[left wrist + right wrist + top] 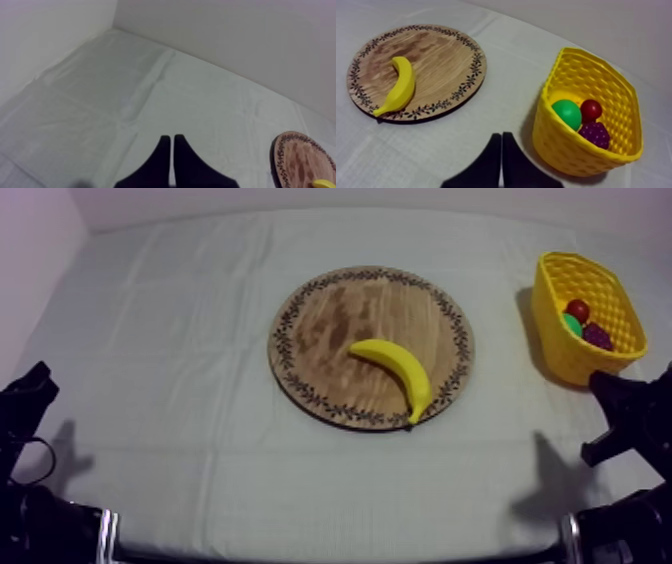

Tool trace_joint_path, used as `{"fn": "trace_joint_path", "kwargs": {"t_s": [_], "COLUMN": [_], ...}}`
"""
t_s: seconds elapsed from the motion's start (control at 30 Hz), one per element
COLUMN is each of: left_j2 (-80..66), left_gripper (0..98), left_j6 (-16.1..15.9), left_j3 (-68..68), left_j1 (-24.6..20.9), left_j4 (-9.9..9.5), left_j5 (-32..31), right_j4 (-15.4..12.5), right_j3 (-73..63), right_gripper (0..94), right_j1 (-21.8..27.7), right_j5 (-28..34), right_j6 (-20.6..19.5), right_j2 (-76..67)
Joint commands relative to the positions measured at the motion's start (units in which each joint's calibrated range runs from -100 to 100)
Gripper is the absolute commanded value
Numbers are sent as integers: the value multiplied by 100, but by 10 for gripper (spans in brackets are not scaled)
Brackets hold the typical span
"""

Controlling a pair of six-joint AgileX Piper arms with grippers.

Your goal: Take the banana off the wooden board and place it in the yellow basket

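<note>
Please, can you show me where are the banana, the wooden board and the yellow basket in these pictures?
banana (pixel 398 364), top view, the middle of its curved body.
wooden board (pixel 330 328), top view, bare wood near its middle.
yellow basket (pixel 561 147), right wrist view, its near outer wall.

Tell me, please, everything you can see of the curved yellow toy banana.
The curved yellow toy banana looks like smooth plastic, whole and evenly coloured, thick in the middle and tapering to a narrow stem end. It lies flat on the round wooden board, on the part nearer the yellow basket, its stem end reaching the board's patterned rim. Only the board touches it.
</note>
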Motion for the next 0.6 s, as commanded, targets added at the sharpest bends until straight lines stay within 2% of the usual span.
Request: {"fn": "trace_joint_path", "kwargs": {"t_s": [0.0,0.57], "left_j2": [0,0], "left_gripper": [1,1], "left_j6": [-1,-1], "left_j3": [3,3], "left_j1": [1,1], "left_j4": [3,3], "left_j5": [0,0], "right_j4": [3,3], "right_j3": [1,1], "right_gripper": [4,4], "right_j1": [1,-120], "right_j5": [-1,-1], "right_j6": [1,22], "right_j2": [-3,-3]}}
